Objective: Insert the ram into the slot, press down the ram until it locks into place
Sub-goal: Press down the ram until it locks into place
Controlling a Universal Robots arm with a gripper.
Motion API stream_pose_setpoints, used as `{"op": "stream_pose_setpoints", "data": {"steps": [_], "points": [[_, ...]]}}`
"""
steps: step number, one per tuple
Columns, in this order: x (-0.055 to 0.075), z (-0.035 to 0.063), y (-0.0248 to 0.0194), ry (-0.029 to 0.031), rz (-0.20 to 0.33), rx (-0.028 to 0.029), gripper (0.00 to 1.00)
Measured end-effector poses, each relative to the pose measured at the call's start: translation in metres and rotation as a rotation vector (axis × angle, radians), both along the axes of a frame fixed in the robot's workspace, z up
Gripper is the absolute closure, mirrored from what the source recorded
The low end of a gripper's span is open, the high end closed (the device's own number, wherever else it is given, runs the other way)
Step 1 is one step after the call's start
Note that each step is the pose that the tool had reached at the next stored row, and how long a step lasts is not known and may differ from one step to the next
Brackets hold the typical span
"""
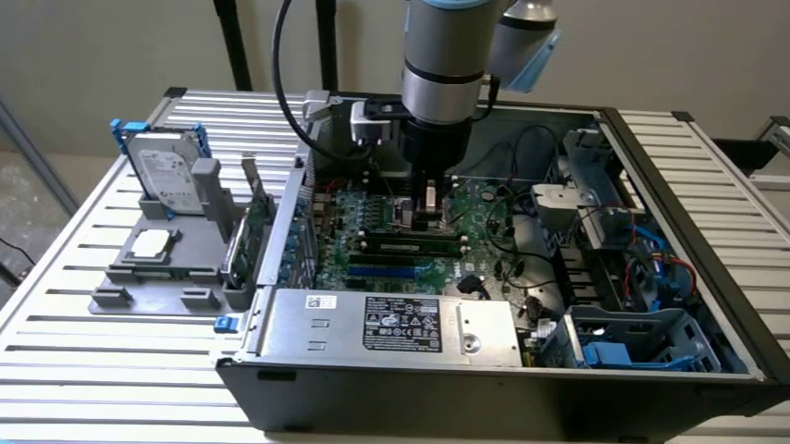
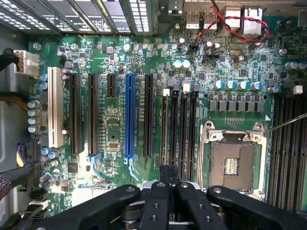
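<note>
Hovering with gripper [image 1: 427, 215] closed, empty, just above the ram [image 1: 408, 242] standing in the slot [image 1: 462, 243]; probably for pressing.

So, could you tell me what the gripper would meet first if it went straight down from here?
Probably the black memory slots on the motherboard, beside the CPU socket; the gripper hangs right above them, though depth is unclear.

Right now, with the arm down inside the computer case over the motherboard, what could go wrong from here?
1. The black memory slots sit packed side by side, so a small sideways offset of the gripper could bring it down on a neighbouring slot.
2. The CPU socket lies uncovered right beside those slots, so a slip while pressing might strike it.
</note>
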State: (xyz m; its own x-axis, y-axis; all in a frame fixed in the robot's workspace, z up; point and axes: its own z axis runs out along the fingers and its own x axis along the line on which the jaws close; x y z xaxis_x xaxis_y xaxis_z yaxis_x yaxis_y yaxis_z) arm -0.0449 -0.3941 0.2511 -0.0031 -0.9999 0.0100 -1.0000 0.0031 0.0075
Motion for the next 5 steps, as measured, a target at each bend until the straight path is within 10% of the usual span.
{"op": "stream_pose_setpoints", "data": {"steps": [5], "points": [[0.0,0.0001,0.0,0.0001,0.0,-0.0001,0.89]]}}
